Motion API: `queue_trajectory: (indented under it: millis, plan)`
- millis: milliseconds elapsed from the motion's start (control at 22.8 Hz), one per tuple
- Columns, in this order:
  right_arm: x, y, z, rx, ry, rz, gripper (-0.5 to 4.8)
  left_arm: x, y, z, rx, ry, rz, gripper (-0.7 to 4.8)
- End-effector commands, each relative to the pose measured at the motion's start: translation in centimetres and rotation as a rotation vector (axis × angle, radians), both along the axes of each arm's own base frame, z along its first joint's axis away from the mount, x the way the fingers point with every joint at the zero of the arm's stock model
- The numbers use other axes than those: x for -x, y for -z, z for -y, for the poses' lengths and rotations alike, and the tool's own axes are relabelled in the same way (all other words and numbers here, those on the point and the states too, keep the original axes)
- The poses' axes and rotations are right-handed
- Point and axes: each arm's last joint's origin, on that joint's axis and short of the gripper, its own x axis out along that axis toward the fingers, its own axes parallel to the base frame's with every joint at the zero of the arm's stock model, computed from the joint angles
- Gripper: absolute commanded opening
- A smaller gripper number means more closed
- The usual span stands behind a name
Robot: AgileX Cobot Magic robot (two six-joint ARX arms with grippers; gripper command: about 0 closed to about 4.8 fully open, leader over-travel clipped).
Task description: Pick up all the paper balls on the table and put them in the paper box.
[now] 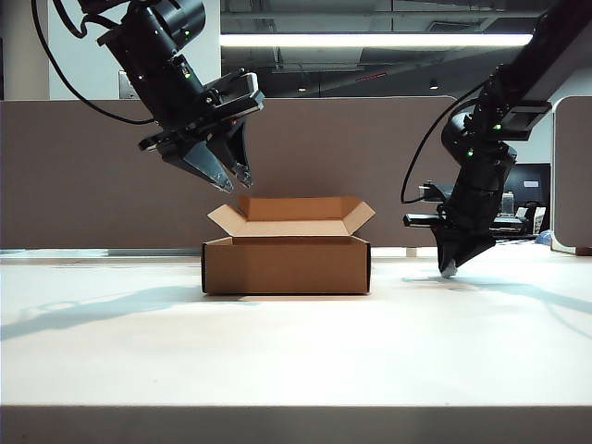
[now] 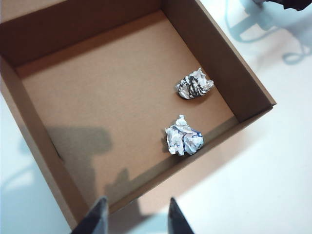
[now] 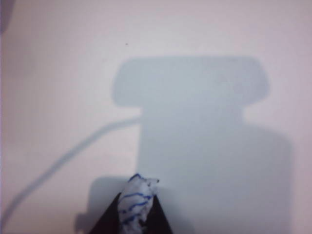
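We find two small crumpled white paper wads w/ blue-grey print [image 2: 194, 84] [image 2: 183, 136] lying apart on the floor of the low brown cardboard box [image 2: 29, 117], toward one side wall. The box sits mid-table on the plain white tabletop [image 1: 296, 361], flaps open.

Left gripper [image 2: 134, 214] hangs above the box's edge, jaws part-open, nothing between them.

Right gripper [image 3: 135, 214] is down at the table surface, well to the right of the box, jaws pinched on a third wad [image 3: 136, 200]; grip looks seated near the fingertips.

Recommendation for the step in hand: confirm the pinch is firm, lift straight up to clear the raised right flap, carry over the box's open middle, and release low so the wad doesn't bounce out. Keep clear of the left arm's position.
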Motion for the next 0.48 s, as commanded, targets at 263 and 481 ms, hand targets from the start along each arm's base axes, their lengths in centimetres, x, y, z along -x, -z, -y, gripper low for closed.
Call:
queue_trajectory:
  millis: [263, 481]
  plan:
    - [0.7, -5.1, -1.3, -0.286, -0.175, 0.104, 0.53, 0.1, -0.5, 0.0, 0.011, 0.001, 0.016, 1.52]
    - [2.6, -9.9, -5.4, -0.467, -0.372, 0.173, 0.54, 0.2, -0.7, 0.0, 0.013, 0.001, 0.021, 1.52]
